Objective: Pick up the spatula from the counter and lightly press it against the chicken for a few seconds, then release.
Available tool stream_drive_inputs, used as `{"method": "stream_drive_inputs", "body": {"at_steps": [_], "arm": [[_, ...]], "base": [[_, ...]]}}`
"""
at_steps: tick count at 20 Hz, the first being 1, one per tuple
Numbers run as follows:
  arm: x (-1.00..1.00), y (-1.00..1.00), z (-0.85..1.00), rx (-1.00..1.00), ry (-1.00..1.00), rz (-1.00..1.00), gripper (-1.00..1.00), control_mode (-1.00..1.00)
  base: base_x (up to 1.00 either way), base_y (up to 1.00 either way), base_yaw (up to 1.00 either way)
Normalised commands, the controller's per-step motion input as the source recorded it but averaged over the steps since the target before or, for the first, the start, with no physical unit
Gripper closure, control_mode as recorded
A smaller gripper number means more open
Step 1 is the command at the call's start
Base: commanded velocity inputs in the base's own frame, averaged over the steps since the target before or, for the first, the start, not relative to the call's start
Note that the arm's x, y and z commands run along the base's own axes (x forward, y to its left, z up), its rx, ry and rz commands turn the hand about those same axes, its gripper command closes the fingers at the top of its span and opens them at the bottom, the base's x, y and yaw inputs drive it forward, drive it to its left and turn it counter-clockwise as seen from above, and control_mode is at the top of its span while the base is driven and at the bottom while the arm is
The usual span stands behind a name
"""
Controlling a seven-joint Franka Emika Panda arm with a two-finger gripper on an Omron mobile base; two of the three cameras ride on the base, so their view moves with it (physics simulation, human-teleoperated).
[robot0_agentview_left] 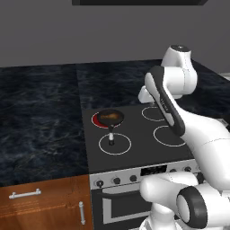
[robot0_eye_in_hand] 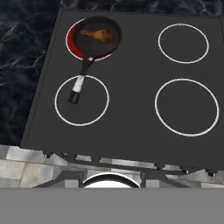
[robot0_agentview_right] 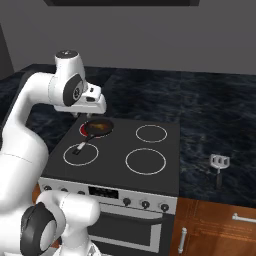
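Right base view: the spatula lies on the desk right of the stove — well apart from the end effector, its jaw width unclear. Hand view: chicken in the far-left pan.

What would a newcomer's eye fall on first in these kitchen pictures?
First, the burner glowing red at the back left of the stove, under a dark pan holding a browned chicken piece. Then the white robot arm looming over the stove, and the spatula lying alone on the dark counter to the stove's right.
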Motion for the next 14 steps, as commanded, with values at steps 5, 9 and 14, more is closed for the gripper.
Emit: {"method": "stream_drive_inputs", "body": {"at_steps": [5,9,14], "arm": [[-0.19,-0.02,0.00,0.02,0.00,-0.01,-1.00,-1.00],[-0.54,-0.22,0.00,0.09,-0.03,-0.10,-1.00,-1.00],[-0.51,-0.30,0.00,0.10,-0.01,-0.09,-1.00,-1.00]], "base": [[0.00,0.00,0.00],[0.00,0.00,0.00],[0.00,0.00,0.00]]}}
